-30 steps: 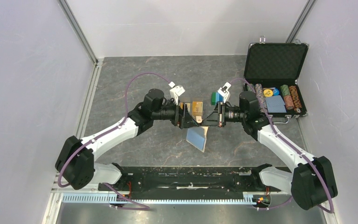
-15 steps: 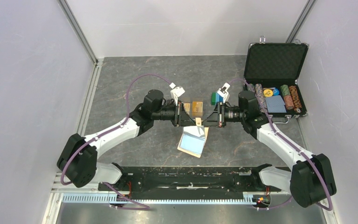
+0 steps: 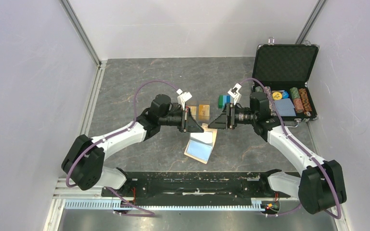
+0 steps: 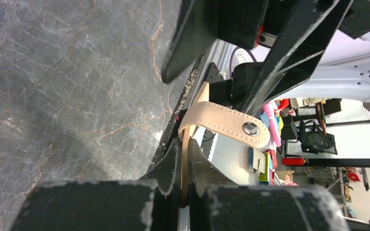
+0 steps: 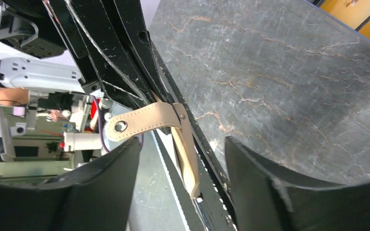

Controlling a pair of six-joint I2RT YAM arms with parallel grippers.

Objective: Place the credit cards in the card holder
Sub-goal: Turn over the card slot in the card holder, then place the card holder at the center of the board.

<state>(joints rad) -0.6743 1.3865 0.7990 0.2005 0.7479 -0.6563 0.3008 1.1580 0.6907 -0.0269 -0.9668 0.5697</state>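
**Left jaws pinch the card holder; right jaws stand apart**

Your left gripper is clamped tight on a tan edge of the card holder. The holder hangs open below it at mid-table, with its light-blue lining facing the overhead camera. You cannot tell whether its lower edge touches the mat. The snap tab curls free beside the fingers.

Your right gripper faces the left one, its fingers spread wide on either side of that tan edge without touching it.

Two orange-gold cards lie flat just behind the grippers, and the green-and-blue block stack stands near them.

The mat is dark grey and stone-patterned, with rusty veins. Plain white walls close three sides, with an aluminium post in each back corner. The black chip case sits open at the back right, holding rows of poker chips. Both wrist cameras look past the table edge into a cluttered workshop.
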